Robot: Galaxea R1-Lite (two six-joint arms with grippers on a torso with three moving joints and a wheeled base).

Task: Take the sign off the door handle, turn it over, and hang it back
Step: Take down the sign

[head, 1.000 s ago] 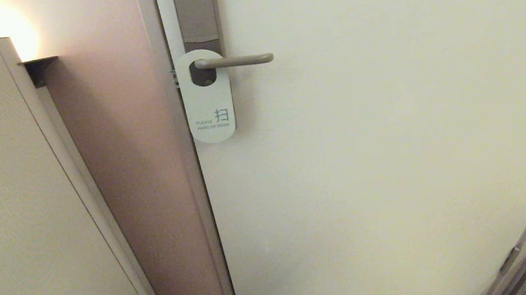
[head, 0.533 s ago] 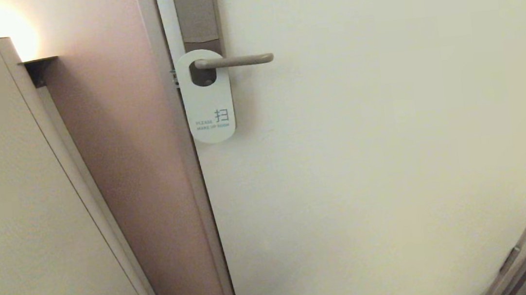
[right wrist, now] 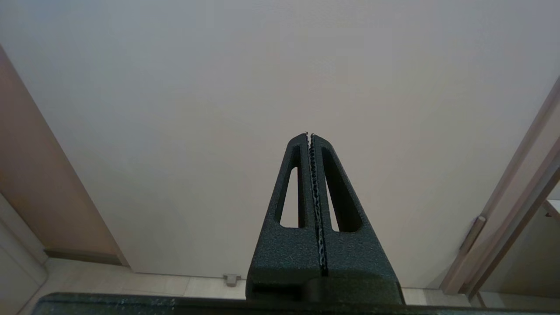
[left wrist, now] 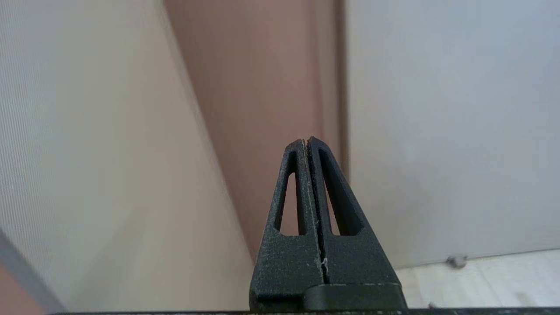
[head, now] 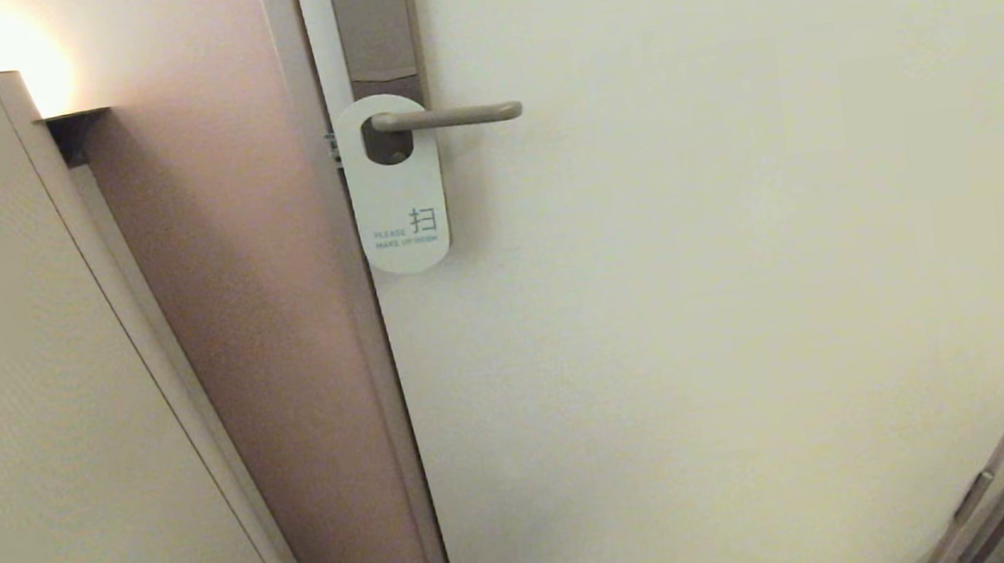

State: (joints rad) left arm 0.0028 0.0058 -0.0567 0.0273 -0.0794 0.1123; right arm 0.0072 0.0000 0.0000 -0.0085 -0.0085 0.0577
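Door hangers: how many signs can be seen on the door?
1. The sign hangs on the door handle, white face outward, near the door's left edge in the head view. No other shows.

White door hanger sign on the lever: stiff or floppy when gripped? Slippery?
The flat white oblong sign hangs straight without curling, so probably stiff card or plastic. Thin, so likely light. It hangs freely from the beige metal door handle, so may swing when nudged.

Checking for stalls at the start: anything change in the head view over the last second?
Nothing visibly changed. The sign hangs on the door handle as before, white face out, and neither arm has come into the head view. In the wrist views the left pincer and right pincer are shut and empty, well below the handle.
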